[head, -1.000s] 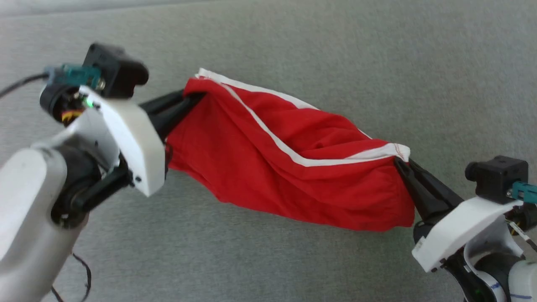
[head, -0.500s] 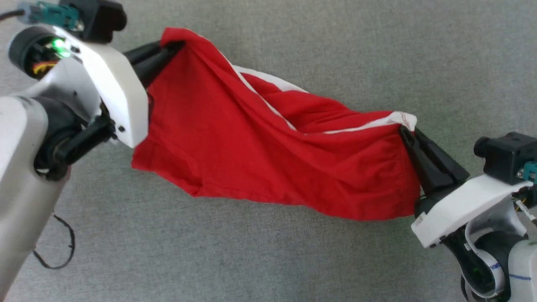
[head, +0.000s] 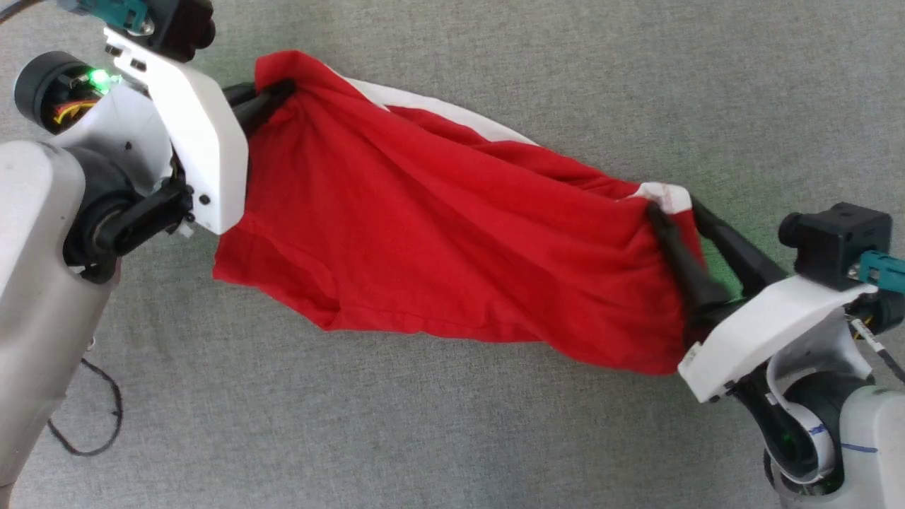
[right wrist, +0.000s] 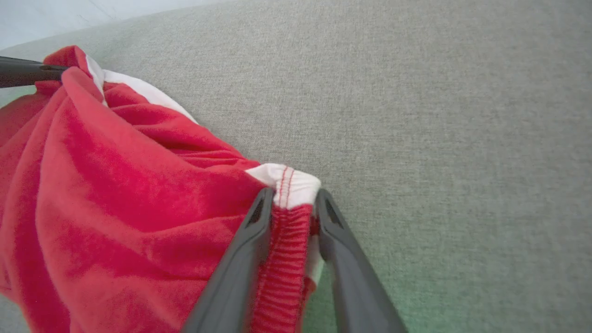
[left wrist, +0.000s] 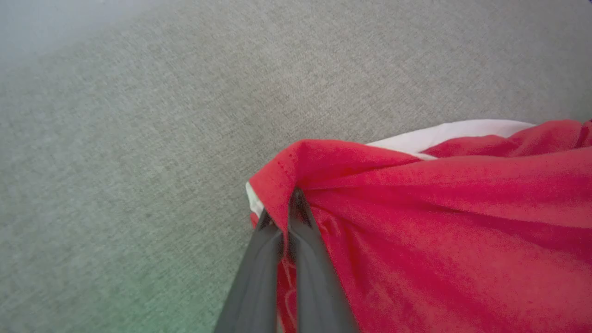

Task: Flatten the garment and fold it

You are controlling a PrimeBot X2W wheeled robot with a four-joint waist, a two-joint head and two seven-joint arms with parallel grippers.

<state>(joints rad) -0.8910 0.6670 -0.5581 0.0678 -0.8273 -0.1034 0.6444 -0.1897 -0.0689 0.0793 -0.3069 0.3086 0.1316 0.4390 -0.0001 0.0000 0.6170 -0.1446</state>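
Observation:
The red garment [head: 452,240] lies stretched between my two grippers on the grey surface, with a white trim band along its far edge. My left gripper [head: 283,88] is shut on the garment's upper left corner; in the left wrist view its two fingers pinch a red fold [left wrist: 289,194]. At the lower right, my right gripper [head: 673,206] has its jaws parted, and the white-banded elastic corner [right wrist: 291,185] still lies between the fingers. The right wrist view shows a gap beside the fabric at the right finger [right wrist: 333,231]. The left gripper's dark fingers [right wrist: 23,71] reach in at its far left.
A grey woven surface [head: 495,438] lies under everything, with open room all round the garment. A thin black cable [head: 85,417] loops at the lower left beside my left forearm. A pale strip [right wrist: 46,18] marks the surface's far edge.
My right gripper's jaws have spread apart around the white-banded corner. The left gripper has carried its corner down and to the left, pulling the garment longer. The head view has shifted too.

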